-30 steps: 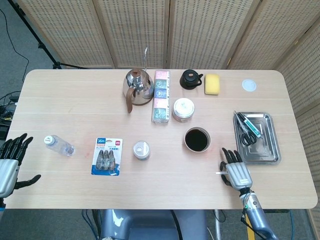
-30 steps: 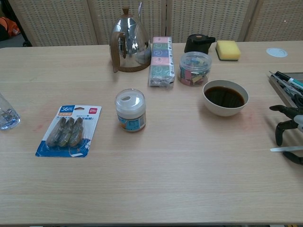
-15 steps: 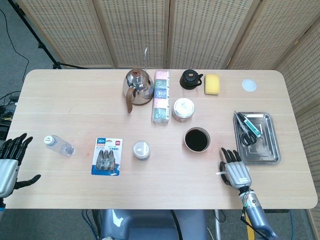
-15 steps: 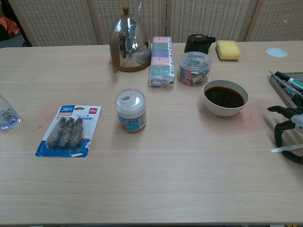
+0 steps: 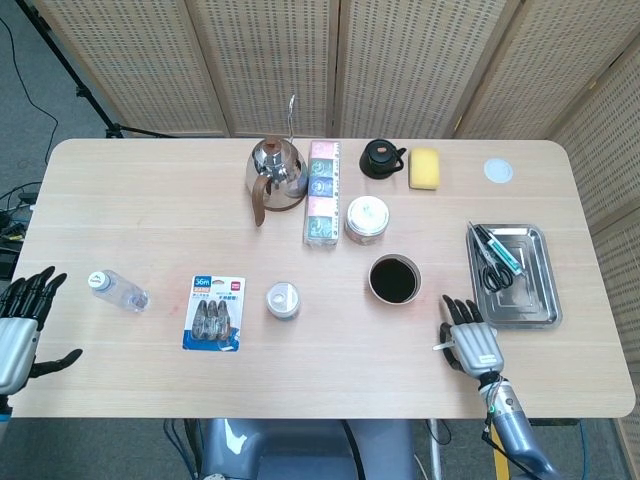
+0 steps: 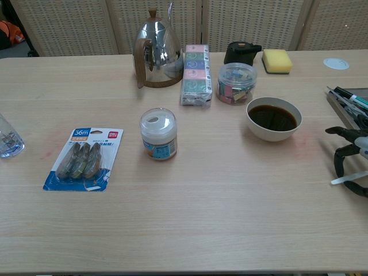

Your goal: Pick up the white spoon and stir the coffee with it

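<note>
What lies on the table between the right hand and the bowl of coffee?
Nothing: in both views only bare table separates the right hand, which holds the white spoon, from the bowl of coffee.

White spoon [image 6: 347, 178]: thin, pale handle end shows, tilted slightly up off the bench, gripped in right hand [image 5: 474, 345] near front-right edge. Coffee [image 5: 394, 278]: dark, filling a round white bowl [image 6: 258, 125], upright, just left of spoon.

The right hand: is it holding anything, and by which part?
The right hand holds the thin white spoon; only one end pokes out toward the table's middle. Which part the fingers grip cannot be told.
</note>
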Controlling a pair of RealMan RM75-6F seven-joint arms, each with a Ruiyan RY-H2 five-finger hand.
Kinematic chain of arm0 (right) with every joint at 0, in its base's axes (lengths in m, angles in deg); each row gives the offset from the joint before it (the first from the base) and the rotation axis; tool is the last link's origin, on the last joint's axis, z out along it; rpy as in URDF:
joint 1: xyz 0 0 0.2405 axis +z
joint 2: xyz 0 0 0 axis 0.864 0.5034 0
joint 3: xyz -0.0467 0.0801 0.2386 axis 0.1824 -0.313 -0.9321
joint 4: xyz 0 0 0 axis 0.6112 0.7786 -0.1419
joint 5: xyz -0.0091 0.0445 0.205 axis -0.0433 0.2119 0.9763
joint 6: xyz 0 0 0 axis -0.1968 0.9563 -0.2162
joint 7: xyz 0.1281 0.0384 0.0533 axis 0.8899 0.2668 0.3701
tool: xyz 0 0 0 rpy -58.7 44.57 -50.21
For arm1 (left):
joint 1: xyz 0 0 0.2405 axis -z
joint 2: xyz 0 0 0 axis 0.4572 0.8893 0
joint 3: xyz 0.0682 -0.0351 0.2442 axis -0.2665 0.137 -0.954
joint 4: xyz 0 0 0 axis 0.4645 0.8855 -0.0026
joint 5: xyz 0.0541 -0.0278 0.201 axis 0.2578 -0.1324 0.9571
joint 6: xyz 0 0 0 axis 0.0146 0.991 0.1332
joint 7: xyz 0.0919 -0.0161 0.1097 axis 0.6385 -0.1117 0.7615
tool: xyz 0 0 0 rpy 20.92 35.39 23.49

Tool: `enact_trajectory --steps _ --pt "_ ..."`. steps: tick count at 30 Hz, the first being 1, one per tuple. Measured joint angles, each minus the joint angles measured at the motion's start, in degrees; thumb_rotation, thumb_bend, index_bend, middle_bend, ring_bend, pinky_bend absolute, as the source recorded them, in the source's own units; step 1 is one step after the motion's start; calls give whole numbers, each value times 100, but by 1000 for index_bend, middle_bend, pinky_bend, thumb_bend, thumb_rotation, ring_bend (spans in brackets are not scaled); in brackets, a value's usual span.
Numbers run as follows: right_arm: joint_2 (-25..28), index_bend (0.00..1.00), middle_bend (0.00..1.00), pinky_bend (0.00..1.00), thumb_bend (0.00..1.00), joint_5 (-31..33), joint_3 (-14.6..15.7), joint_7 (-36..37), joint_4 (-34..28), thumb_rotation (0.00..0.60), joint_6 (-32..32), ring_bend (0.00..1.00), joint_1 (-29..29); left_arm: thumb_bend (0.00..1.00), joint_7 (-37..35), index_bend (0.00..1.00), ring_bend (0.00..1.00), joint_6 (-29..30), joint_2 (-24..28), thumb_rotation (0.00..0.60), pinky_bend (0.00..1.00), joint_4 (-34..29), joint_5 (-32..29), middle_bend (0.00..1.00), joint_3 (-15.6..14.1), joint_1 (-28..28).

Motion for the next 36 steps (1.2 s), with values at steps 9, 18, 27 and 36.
enact_trajectory --steps 9,18,27,36 --pt "198 565 0 0 466 -186 -33 181 -334 600 281 0 -22 0 1 0 0 15 0 600 0 -11 33 0 -15 -7" --pt "559 572 0 0 466 -294 -163 477 -1053 600 465 0 -4 0 -81 0 0 35 41 600 0 -28 58 0 -21 -17" --pt "1009 572 0 0 468 -214 -429 1276 -1714 600 516 0 43 0 -159 0 0 60 80 600 0 -37 115 0 -41 -27" --pt "1350 573 0 0 504 -5 -679 2078 -2163 600 200 0 216 0 -137 0 0 58 69 600 0 -43 175 0 -79 -35"
